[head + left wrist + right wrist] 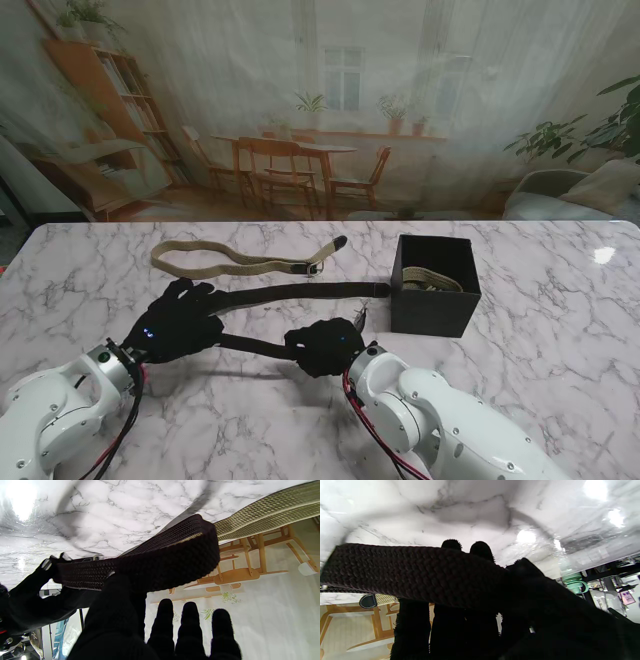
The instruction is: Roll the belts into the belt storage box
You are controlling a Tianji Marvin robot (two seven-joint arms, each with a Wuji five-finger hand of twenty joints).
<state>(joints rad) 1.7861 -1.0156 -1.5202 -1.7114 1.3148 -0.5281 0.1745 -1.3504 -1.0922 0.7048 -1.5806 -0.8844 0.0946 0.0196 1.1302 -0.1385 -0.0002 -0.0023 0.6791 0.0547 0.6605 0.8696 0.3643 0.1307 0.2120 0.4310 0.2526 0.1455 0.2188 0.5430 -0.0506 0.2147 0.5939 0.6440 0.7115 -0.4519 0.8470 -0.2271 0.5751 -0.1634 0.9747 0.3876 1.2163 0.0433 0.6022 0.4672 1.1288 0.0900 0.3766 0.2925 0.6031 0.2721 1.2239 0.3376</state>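
Black woven webbing, the dark belt (300, 292) is held folded above the marble table (560, 380): one run reaches from the left hand (178, 322) toward the box (434, 285), its far end just short of the box's near-left corner, and a second run goes from the left hand back to the right hand (325, 347). In the left wrist view the fold of the belt (160, 562) rides over the thumb, which presses it from beneath, while three fingers (190, 627) stand straight and apart, clear of it. In the right wrist view the belt (415, 572) crosses the fingers (480, 551), which curl around it with the thumb closing in. The tan belt (240, 262) lies loose farther from the robot, a long flat loop, well apart from both hands. The black box stands right of centre, open-topped, with a tan roll (432, 281) inside.
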